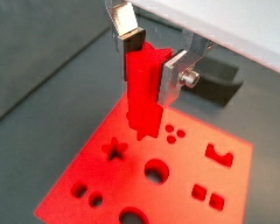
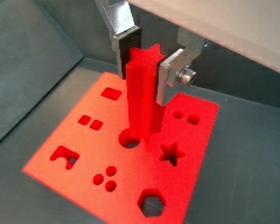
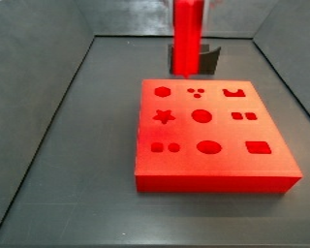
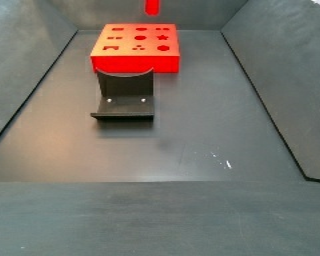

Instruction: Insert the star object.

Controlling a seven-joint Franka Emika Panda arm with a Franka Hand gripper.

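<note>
Dark floor (image 4: 190, 140) carries red block (image 4: 136, 50), apparently fixture (image 4: 124, 100); pincer (image 2: 150, 54) above.

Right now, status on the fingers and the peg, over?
Gripper shut on the star peg, upright above the red block. Peg not yet in the star hole. Nothing blocking.

the slim bright red star object (image 2: 142, 96) hangs upright, clamped in the pincer (image 2: 150, 61).
</note>
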